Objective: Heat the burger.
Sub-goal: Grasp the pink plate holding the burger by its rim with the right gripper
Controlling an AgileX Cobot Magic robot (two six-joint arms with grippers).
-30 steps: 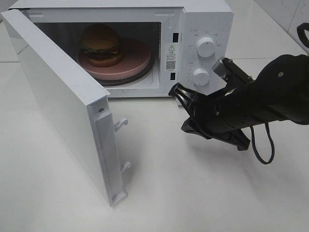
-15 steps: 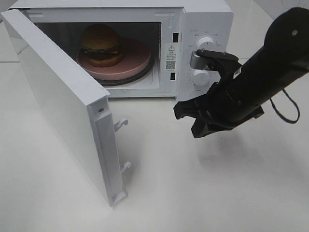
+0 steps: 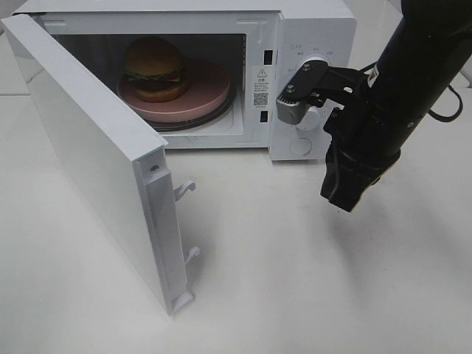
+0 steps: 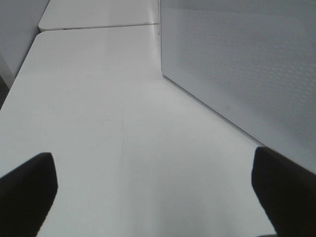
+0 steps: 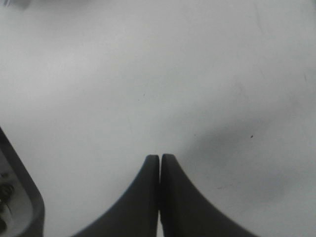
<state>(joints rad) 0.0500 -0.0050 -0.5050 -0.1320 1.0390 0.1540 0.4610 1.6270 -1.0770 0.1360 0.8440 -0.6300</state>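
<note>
Burger, glossy golden-brown bun over dark patty and green lettuce, inside open microwave at upper centre of exterior view, sitting on left part of round, flat pink plate. Dark ringed turntable under plate. White door swung wide toward lower left, smooth inner face, two hooked white latches on its edge. Sticker on frame beside cavity: warning triangle, lines of small print, QR code; print too small to read. Marks round upper dial likewise illegible.

Right hand, matte black, pointing down over white counter right of centre, closed on nothing; in right wrist view, two dark tapered fingers meeting in thin seam.

Left hand, seen only in left wrist view: blunt black fingertips spread wide, nothing between, above smooth counter near white panel with fine dotted texture.
</note>
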